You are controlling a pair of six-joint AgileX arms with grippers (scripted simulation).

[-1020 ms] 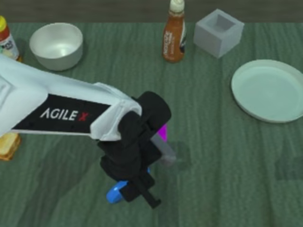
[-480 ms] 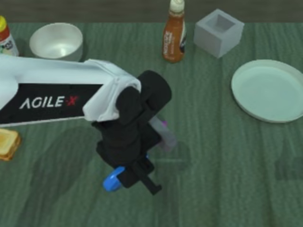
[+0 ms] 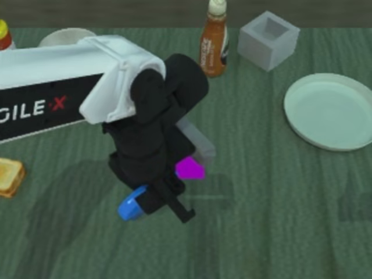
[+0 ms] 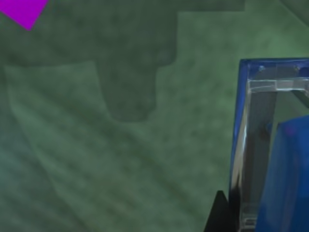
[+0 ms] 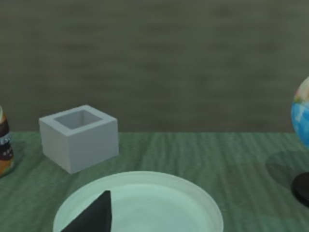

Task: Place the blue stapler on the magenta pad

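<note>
My left gripper [image 3: 158, 202] is shut on the blue stapler [image 3: 130, 208] and holds it above the green table. Only the stapler's rounded blue end sticks out from under the black wrist in the top view. The left wrist view shows the blue stapler [image 4: 282, 154] close up, silver-grey underside showing, against a black fingertip [image 4: 219, 220]. The magenta pad [image 3: 189, 169] lies on the table just right of the gripper, partly covered by the arm. One corner of the magenta pad [image 4: 21, 9] shows in the left wrist view. My right gripper [image 5: 94, 217] is parked short of the white plate.
A sauce bottle [image 3: 214, 40] and a grey open box [image 3: 268, 39] stand at the back. The white plate [image 3: 330, 110] is at the right. A white bowl [image 3: 61, 36] is half hidden by the left arm. Toast [image 3: 10, 176] lies at the left edge. A globe [image 5: 301, 116] shows in the right wrist view.
My left arm has risen and drawn back towards the far side, carrying the blue stapler with it. More of the magenta pad now shows beside the gripper.
</note>
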